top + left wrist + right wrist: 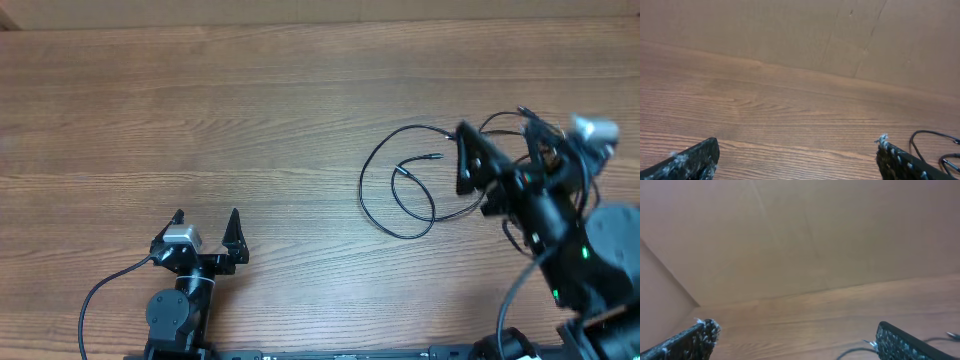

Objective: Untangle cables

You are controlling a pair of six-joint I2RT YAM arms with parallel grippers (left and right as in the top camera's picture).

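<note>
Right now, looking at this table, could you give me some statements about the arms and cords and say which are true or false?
1. The cables lie on the right half of the table. True.
2. The left end effector is clamped on a cable. False: it is open, holds nothing and sits well away from the cables.
3. The right end effector is open. True.
4. The cables are stretched out in straight lines. False: they lie in overlapping loops.
5. The table is plain white. False: it is brown with a wood grain.
</note>
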